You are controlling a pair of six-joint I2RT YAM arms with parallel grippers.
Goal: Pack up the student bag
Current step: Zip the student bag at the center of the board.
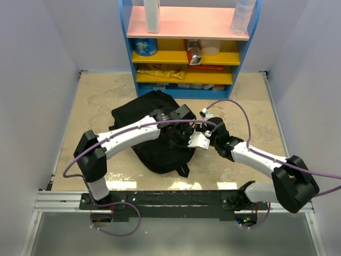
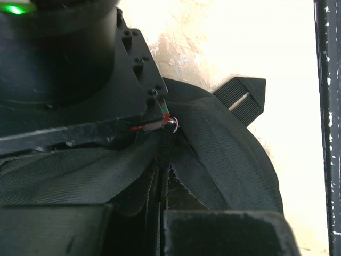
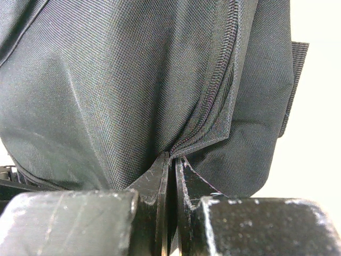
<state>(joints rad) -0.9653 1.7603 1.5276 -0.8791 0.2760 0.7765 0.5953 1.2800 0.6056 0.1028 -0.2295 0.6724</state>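
The student bag (image 1: 154, 114) lies slumped mid-table, soft woven fabric that folds wherever it is pinched (light and limp, I judge, not slippery). The best holds look like the zipper seam (image 3: 226, 80) and the webbing (image 2: 242, 98). At its 4 o'clock edge the left gripper (image 2: 161, 213) is clamped on a fabric fold and the right gripper (image 3: 171, 173) is pinched onto the zipper flap. A mottled beige tabletop (image 1: 101, 101) lies beneath, with a shelf unit (image 1: 192, 25) at 12 o'clock and white walls (image 1: 32, 80) around.

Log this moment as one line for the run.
left gripper: shut on backpack | right gripper: shut on backpack fabric beside zipper | backpack: lying on table, before shelf
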